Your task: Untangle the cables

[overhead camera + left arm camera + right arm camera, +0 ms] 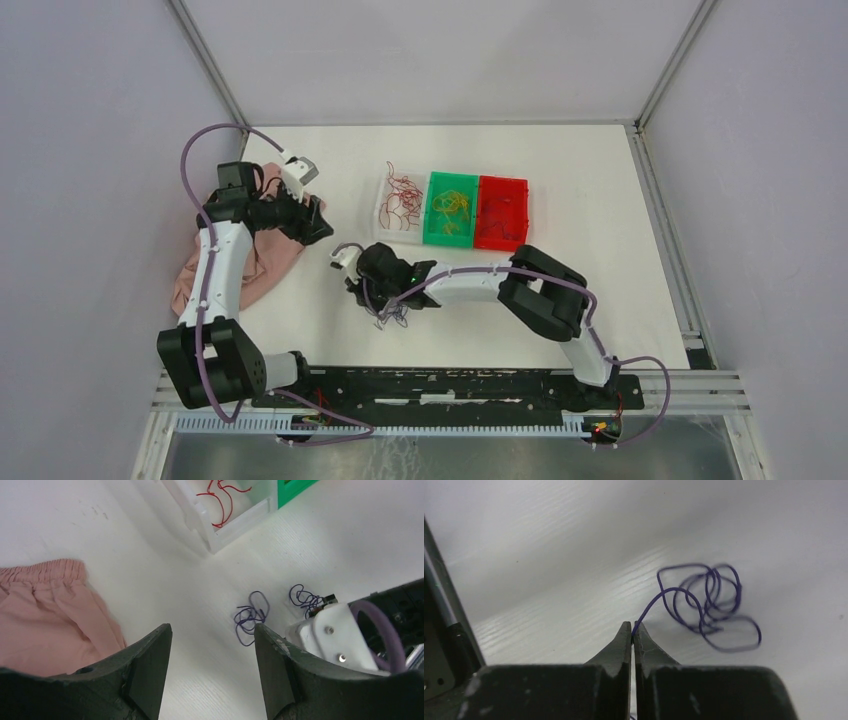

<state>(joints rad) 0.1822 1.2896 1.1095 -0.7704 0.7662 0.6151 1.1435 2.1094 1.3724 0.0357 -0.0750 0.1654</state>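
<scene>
Here, the right gripper (pixel 632 627) pinches a purple cable (pixel 711 605) trailing toward upper right over white table (pixel 549 555); left gripper (pixel 212 630) gapes.

Bright, even, cool white light from overhead. Faint soft shadows on table (pixel 600 200). Right wrist view: tabletop grey at top, bright band across middle; purple cable (pixel 710 600) soft at far loops; right fingers (pixel 614 652) dark, blurred. Left wrist view: left fingers (pixel 147 670) out of focus.

Purple cables (pixel 710 611): loose looped tangle, end pinched.
</scene>
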